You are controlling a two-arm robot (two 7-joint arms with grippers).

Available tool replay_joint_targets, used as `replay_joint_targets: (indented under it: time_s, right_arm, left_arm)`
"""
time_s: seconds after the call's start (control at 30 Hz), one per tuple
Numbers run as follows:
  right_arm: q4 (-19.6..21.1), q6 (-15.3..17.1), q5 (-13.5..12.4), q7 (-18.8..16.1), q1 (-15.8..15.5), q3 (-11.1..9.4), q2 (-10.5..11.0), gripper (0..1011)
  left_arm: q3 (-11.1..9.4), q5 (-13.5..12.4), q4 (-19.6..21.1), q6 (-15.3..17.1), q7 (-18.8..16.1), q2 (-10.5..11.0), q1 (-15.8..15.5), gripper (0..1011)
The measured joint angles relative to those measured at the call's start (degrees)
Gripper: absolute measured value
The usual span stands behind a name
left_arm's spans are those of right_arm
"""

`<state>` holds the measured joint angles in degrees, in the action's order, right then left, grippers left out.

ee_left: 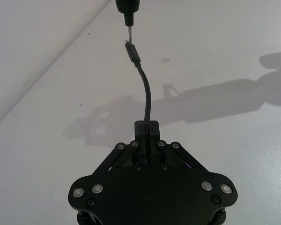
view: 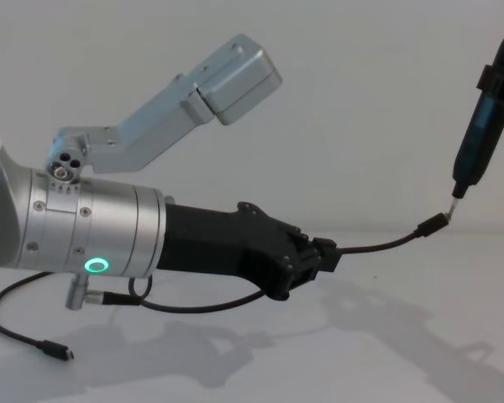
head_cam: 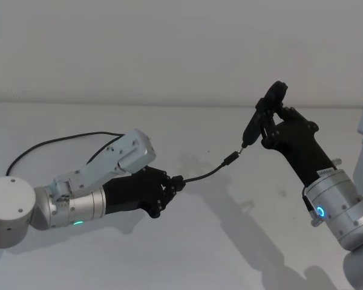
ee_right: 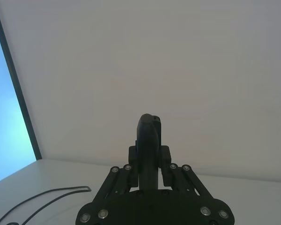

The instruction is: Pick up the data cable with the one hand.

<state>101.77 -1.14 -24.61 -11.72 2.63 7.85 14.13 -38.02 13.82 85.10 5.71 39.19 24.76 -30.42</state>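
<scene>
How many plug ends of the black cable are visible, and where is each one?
2. One plug is raised in the air ahead of the left gripper, close to the tip of the pen-like tool in the right gripper. The other plug lies on the table below the left arm.

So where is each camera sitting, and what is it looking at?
Head: high up, looking down at the white table; both arms show.
Chest: low, looking sideways; black two-jaw left gripper grips the thin black data cable.
Left wrist: on the left arm, looking along that cable.
Right wrist: on the right arm; right gripper holds a slim black pen-like tool.
Head and chest share the cable's plug meeting the tool's tip.
</scene>
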Motion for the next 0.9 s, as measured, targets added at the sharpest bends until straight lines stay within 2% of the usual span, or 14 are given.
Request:
replay_joint_targets:
  time_s: [0.9]
  right_arm:
    - [-0.7,-0.1,0.5,-0.3,0.4,0.1,0.1,275]
  left_arm:
    - [0.0,0.0,0.0,0.0,0.0,0.0,0.0,49]
